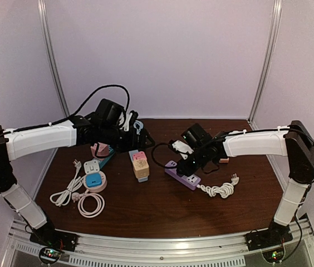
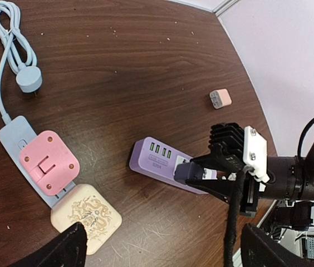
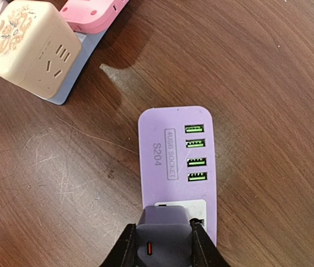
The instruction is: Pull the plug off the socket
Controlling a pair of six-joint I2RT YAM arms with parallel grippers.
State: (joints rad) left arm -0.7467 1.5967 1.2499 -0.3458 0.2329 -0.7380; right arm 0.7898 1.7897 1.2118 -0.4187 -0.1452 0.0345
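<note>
Apparently the right gripper [image 3: 162,251] pinches the grey plug [image 3: 162,229] at the near end of the purple socket strip [image 3: 173,156], which runs diagonally.

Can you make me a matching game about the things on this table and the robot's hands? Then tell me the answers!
Things:
1. purple socket strip
2. dark plug
3. left gripper
4. light-blue cable

Clues:
A. wide open, holding nothing
B. bundled up in loops
C. has four green USB ports in a row
D. pinched between the fingers of the right gripper

Pairs: 1-C, 2-D, 3-A, 4-B
</note>
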